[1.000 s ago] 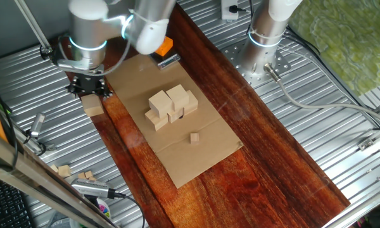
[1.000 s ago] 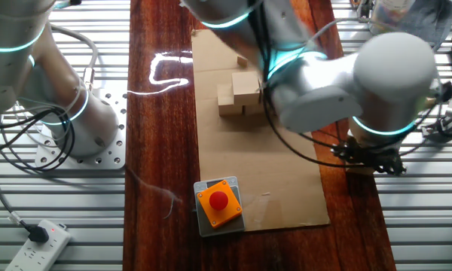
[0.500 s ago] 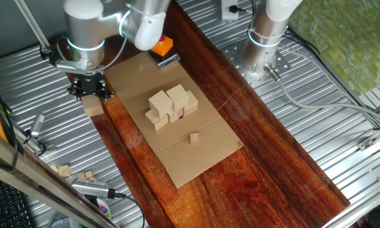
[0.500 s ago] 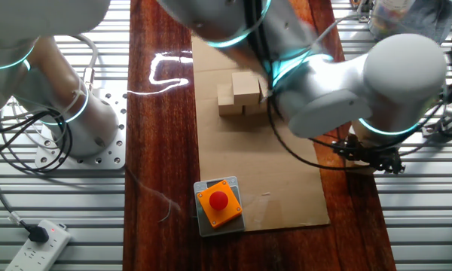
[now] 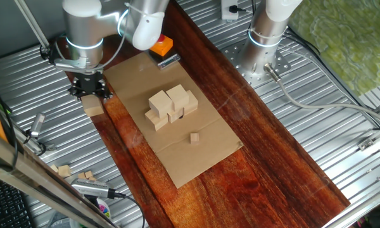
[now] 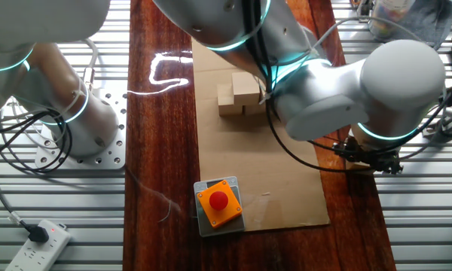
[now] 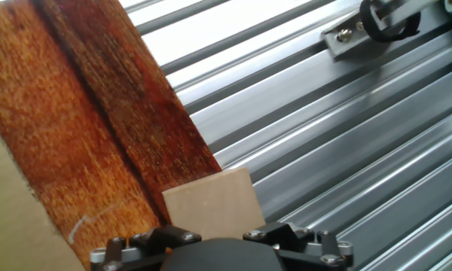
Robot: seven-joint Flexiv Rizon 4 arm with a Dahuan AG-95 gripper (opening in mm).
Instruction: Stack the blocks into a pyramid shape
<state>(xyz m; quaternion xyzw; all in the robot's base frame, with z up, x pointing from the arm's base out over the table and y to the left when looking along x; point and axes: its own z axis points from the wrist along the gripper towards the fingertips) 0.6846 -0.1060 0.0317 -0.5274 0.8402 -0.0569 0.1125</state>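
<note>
Your gripper [image 5: 88,88] has barely moved in the last second; only the arm above it has swung a little. It hovers right over the loose block [image 5: 94,106] at the plank's left edge, about nine o'clock from the stacked blocks [image 5: 171,106] on the cardboard [image 5: 199,152]. Its jaws are wide open, so judge the grasp not yet made

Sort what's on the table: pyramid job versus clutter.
Job:
- stacked blocks
- lone block under the gripper

Clutter:
- tiny cube
- orange button box
- cardboard sheet
- wood scraps
- power strip
</note>
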